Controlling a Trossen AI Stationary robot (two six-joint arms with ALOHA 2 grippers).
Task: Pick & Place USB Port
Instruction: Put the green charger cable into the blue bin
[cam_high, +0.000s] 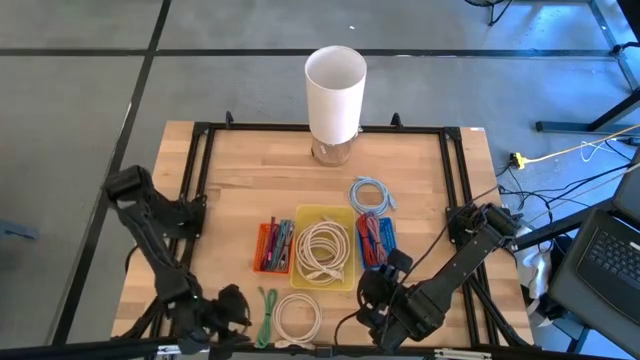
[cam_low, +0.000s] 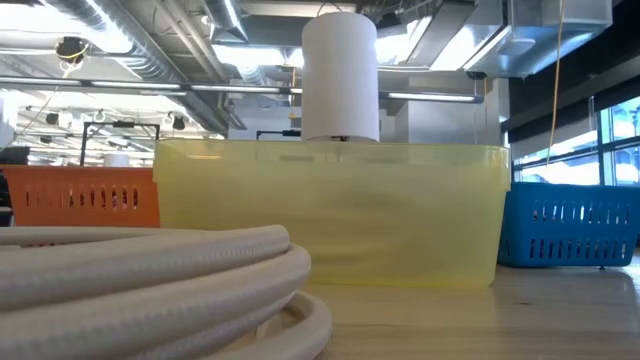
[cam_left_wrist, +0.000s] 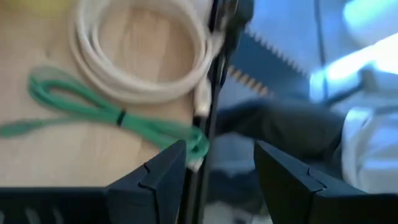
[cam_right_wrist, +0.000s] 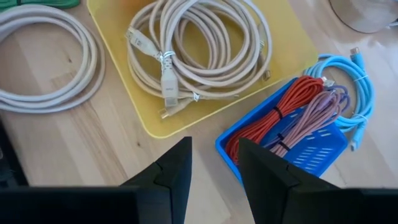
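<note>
Right gripper (cam_right_wrist: 214, 171): narrow gap between its fingers, holding nothing, hovering over the surface (cam_high: 240, 180) near the front edge.
Yellow tray (cam_right_wrist: 137, 106): just ahead of the right gripper, holding coiled white cables (cam_right_wrist: 199, 43).
Blue tray (cam_right_wrist: 323, 146): beside the yellow tray, holding red and purple cables (cam_right_wrist: 280, 121).
Light blue cable (cam_right_wrist: 357, 74): loose, beyond the blue tray.
Left gripper (cam_left_wrist: 221, 171): spread moderately, empty, at the front edge.
Green cable (cam_left_wrist: 93, 106) and white coil (cam_left_wrist: 134, 62): just to the right of the left gripper.
Orange tray (cam_high: 273, 247): farther off.
White cylinder (cam_high: 335, 90): far edge.

Three bins (cam_high: 324, 213), one cup (cam_high: 335, 92)
</note>
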